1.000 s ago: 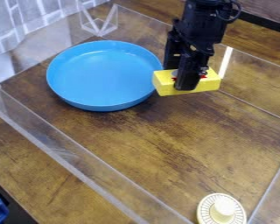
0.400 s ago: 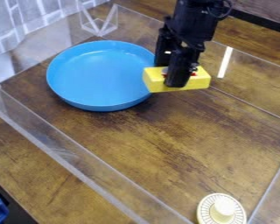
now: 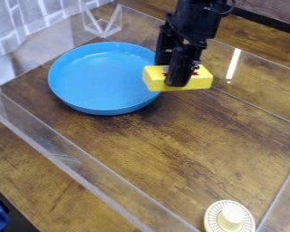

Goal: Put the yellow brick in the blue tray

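Bright yellow brick [image 3: 178, 79] with a red spot on top; plain bright blue tray [image 3: 101, 77]; black tool [image 3: 180, 80]; dark brown wood-grain table [image 3: 172, 149]; cream disc [image 3: 230, 217].

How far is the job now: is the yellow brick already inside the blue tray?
Not yet. Done: the tool is shut on the yellow brick, which looks lifted off the table. In hand: the brick hangs at the right rim of the blue tray. Left: carry it over the tray and release it there.

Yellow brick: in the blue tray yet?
Not yet. The yellow brick, gripped by the claw, is at the blue tray's right rim.
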You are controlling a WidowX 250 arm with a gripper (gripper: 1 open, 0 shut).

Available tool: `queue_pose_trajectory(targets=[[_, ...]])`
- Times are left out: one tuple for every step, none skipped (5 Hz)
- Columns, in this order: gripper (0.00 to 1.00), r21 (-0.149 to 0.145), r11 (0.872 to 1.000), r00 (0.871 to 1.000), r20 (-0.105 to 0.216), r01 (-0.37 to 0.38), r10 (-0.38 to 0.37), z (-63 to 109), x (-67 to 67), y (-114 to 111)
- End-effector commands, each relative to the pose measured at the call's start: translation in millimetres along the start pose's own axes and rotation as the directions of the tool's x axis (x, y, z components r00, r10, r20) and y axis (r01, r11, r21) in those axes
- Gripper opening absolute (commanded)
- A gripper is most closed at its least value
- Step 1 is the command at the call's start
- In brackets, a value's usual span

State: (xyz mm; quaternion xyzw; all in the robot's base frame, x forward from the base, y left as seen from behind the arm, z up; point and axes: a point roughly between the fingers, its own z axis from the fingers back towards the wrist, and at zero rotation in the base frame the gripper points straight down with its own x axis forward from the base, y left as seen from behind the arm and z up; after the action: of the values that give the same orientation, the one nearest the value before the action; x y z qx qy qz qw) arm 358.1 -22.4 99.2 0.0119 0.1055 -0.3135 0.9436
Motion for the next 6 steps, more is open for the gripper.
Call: queue_pose_trajectory(targets=[[0.0,0.088,0.996,0.992,0.123,-0.032,0.021,56.5,-16.0,7.8],[0.0,0.095,0.995,0.993,0.119,-0.037,0.026,60.6,-22.2,9.8],[0.0,0.103,0.993,0.992,0.119,-0.052,0.039,66.9,-29.2,13.0],[0.0,0.106,0.992,0.992,0.114,-0.065,0.053,70.2,-35.6,16.0],[0.0,0.109,0.991,0.992,0.107,-0.083,0.071,74.0,-44.3,18.4],[0.0,0.111,0.988,0.99,0.097,-0.112,0.101,68.4,-55.2,23.5]])
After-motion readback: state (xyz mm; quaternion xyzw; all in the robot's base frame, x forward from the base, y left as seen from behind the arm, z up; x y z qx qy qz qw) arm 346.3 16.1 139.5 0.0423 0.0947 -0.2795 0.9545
